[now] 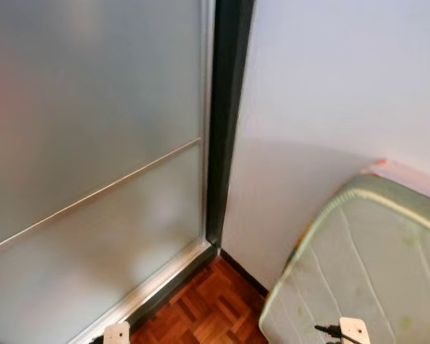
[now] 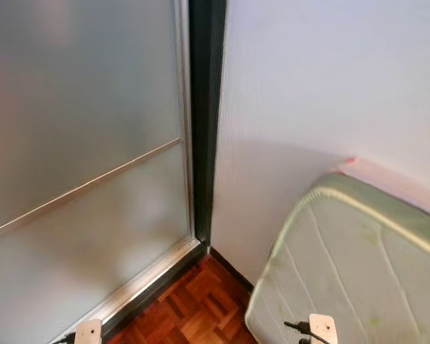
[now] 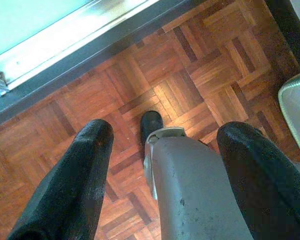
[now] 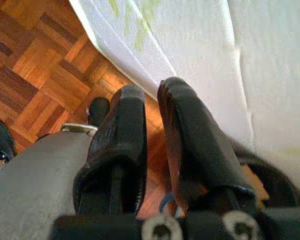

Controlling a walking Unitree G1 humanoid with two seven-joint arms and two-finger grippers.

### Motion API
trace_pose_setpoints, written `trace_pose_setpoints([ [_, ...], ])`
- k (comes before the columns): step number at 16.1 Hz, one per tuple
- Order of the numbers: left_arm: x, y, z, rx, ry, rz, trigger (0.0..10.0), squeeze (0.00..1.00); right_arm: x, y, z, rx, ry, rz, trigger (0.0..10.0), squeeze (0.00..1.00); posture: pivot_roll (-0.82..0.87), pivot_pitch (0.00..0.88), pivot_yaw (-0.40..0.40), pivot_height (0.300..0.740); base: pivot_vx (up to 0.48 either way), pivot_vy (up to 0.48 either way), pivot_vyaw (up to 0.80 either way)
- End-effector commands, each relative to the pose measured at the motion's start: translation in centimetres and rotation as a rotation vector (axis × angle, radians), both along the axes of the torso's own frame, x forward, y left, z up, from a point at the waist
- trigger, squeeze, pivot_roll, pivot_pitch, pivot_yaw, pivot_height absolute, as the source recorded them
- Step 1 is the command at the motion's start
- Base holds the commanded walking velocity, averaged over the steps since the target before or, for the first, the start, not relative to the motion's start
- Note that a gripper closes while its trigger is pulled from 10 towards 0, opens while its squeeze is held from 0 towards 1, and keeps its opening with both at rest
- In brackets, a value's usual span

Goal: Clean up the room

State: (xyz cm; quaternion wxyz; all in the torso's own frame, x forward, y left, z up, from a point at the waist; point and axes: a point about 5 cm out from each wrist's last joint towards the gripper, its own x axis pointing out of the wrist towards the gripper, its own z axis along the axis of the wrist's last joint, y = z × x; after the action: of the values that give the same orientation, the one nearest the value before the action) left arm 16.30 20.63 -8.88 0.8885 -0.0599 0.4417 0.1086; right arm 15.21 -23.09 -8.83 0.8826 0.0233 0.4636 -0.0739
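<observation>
The robot stands boxed into a corner, frosted door [image 1: 93, 143] on its left, wall [image 1: 330, 86] ahead, mattress [image 1: 365, 272] on its right, with nothing to tidy in sight on the parquet [image 3: 155, 80]. Stepping forward could bump the door track [image 3: 65, 45] or catch a foot [image 3: 151, 125] on the mattress edge. The left gripper [image 3: 165, 165] hangs with fingers spread wide, empty; the right gripper [image 4: 152, 135] has fingers nearly closed, holding nothing, close beside the mattress.
</observation>
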Motion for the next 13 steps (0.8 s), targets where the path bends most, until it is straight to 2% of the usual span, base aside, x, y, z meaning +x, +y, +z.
trace_pose_setpoints([
  [1, 8.17, -1.31, 3.99, 0.05, -0.078, -0.121, 10.0, 0.0, 2.91, 0.27, 1.14, 0.139, -0.117, -0.267, 10.0, 0.0, -0.1, 0.0, 0.035, 0.74, -0.255, 0.0, 0.0],
  [13, 7.98, -1.36, 3.85, 0.05, -0.073, -0.127, 10.0, 0.0, 2.73, 0.28, 1.06, 0.143, -0.113, -0.251, 10.0, 0.0, -0.1, 0.0, 0.034, 0.74, -0.257, 0.0, 0.0],
])
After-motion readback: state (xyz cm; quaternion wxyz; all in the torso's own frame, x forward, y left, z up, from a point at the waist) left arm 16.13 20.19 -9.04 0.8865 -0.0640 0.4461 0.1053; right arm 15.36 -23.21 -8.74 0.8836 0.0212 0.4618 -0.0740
